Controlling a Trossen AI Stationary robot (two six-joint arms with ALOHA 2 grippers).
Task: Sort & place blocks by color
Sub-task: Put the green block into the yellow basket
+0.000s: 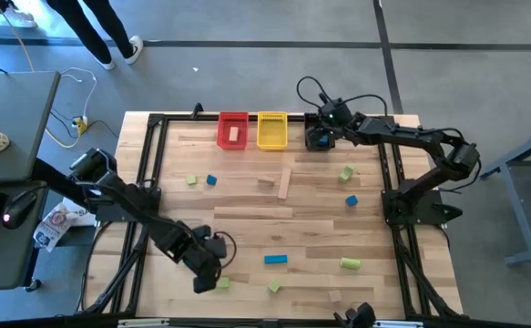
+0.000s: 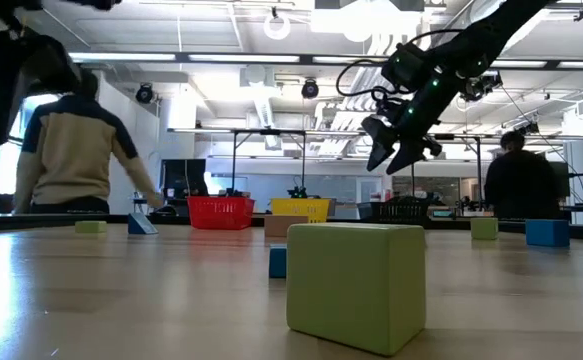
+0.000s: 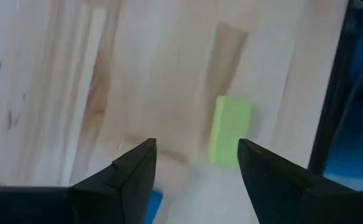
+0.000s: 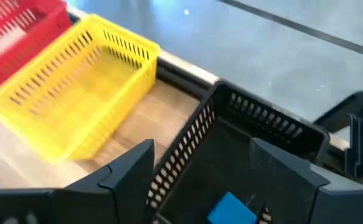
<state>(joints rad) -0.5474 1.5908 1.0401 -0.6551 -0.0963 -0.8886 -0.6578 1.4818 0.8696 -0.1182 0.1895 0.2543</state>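
Note:
My left gripper [image 1: 208,267] [image 3: 197,149] hovers open over the table's near left part. A light green block [image 3: 230,130] [image 1: 222,283] lies flat on the wood just beyond its fingertips, untouched. My right gripper [image 1: 320,137] [image 4: 200,149] [image 2: 396,150] hangs open above the black bin [image 4: 243,143], in which a blue block [image 4: 231,208] lies. The red bin [image 1: 233,130] holds a pale wood block [image 1: 233,135]. Other blocks lie scattered on the table: a blue bar [image 1: 275,260], green ones [image 1: 351,264] [image 1: 346,173] [image 1: 192,180], blue ones [image 1: 211,180] [image 1: 352,201] and a wood bar [image 1: 284,182].
Red, yellow [image 1: 271,129] and black bins stand in a row at the table's far edge. A black frame [image 1: 147,164] runs along the table's sides. People [image 2: 71,150] stand in the room behind. A green block [image 2: 356,285] sits close before the low camera.

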